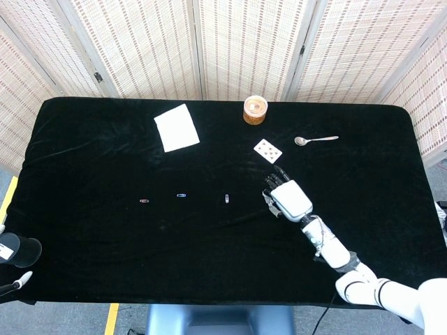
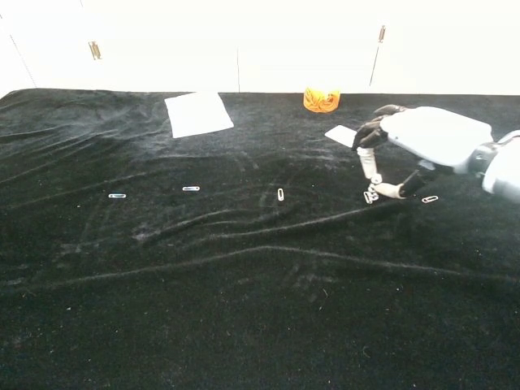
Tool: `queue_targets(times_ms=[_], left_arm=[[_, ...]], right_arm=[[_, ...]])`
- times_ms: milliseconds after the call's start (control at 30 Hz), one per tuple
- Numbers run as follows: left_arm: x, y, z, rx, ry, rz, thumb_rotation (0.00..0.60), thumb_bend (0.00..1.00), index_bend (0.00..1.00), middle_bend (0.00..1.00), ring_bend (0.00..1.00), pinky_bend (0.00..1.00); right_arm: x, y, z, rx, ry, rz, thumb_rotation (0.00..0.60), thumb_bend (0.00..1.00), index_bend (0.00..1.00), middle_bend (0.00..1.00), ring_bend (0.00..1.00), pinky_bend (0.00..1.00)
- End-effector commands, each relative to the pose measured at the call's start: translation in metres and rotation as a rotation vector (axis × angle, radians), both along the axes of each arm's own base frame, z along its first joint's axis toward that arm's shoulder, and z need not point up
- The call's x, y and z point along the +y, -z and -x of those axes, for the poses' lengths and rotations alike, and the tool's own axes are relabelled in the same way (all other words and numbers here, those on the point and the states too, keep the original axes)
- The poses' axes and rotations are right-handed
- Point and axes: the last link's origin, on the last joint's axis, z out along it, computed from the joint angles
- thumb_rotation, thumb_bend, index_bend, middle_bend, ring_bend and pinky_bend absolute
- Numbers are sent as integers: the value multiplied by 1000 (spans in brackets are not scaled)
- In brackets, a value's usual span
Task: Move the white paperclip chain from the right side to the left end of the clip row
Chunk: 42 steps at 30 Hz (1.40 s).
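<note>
White clip point(image 2: 369, 197) lies on the black table point(image 1: 84, 160), fourth from the left in a row of five clips, at about 3 o'clock from the table's centre. In the head view the hand hides it.

The right hand point(image 2: 422, 138) reaches in from 4 o'clock, with its palm down and its fingers point(image 2: 367, 162) curled towards the cloth. One fingertip sits right at the white clip and the thumb tip is just beside it at 3 o'clock. Whether the clip is pinched or only touched cannot be told.

The left hand point(image 1: 15, 252) shows only in part at the 8 o'clock corner, off the table, and its pose cannot be told.

A white paper point(image 1: 176, 128) lies at 11 o'clock. An orange cup point(image 1: 255, 110) stands at 12 o'clock near the far edge. A card point(image 1: 268, 150) lies face up just beyond the right hand, and a spoon point(image 1: 316, 139) lies at 2 o'clock.

The fifth clip point(image 2: 430, 198) lies at 3 o'clock from the thumb, under the wrist. Three more lie at 9 o'clock from the hand, well apart from each other: a pale clip point(image 2: 280, 194), a blue clip point(image 1: 181, 195) and a red clip point(image 1: 144, 201) at the left end.
</note>
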Motion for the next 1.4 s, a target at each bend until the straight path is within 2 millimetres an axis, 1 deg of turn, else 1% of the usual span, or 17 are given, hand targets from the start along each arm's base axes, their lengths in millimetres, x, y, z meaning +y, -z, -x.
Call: queue_targets(times_ms=[33, 200, 333, 500, 633, 733, 833, 967, 1067, 1233, 1400], left_arm=[[-2, -2, 1, -4, 0, -5, 600, 143, 0, 103, 285, 357], [-4, -4, 2, -11, 0, -14, 600, 142, 0, 103, 286, 357], [-5, -5, 3, -14, -2, -19, 600, 143, 0, 103, 286, 357], [-7, -8, 6, -22, -18, -37, 600, 143, 0, 103, 286, 357], [-11, -10, 8, -31, -31, -55, 600, 150, 0, 103, 286, 357], [-15, -10, 9, -32, -37, -65, 600, 154, 0, 103, 286, 357], [-19, -10, 10, -38, -43, -68, 600, 155, 0, 103, 287, 357], [-25, -12, 13, -50, -54, -88, 600, 157, 0, 103, 287, 357], [-31, -15, 16, -62, -61, -106, 600, 158, 0, 103, 287, 357], [-37, -19, 19, -79, -65, -120, 600, 160, 0, 103, 287, 357], [-39, -24, 23, -95, -67, -136, 600, 163, 0, 103, 287, 357]], right_arm=[[-4, 5, -4, 6, 0, 0, 600, 444, 1000, 275, 182, 0], [-4, 5, -6, 2, -8, 11, 600, 445, 1000, 275, 182, 0], [5, -3, -12, -34, -37, 6, 600, 444, 1000, 275, 181, 0], [29, -14, -30, -91, -111, -50, 600, 445, 1000, 275, 182, 0], [44, -14, -52, -96, -182, -102, 600, 444, 1000, 275, 182, 0], [50, -6, -73, -89, -230, -141, 600, 444, 1000, 275, 182, 0], [55, 7, -94, -76, -273, -182, 600, 444, 1000, 275, 182, 0], [59, 26, -118, -59, -308, -229, 600, 444, 1000, 275, 182, 0], [58, 44, -135, -44, -320, -261, 600, 444, 1000, 275, 181, 0], [48, 71, -156, -18, -305, -281, 600, 444, 1000, 275, 182, 0], [39, 90, -164, 5, -282, -264, 600, 444, 1000, 275, 181, 0]])
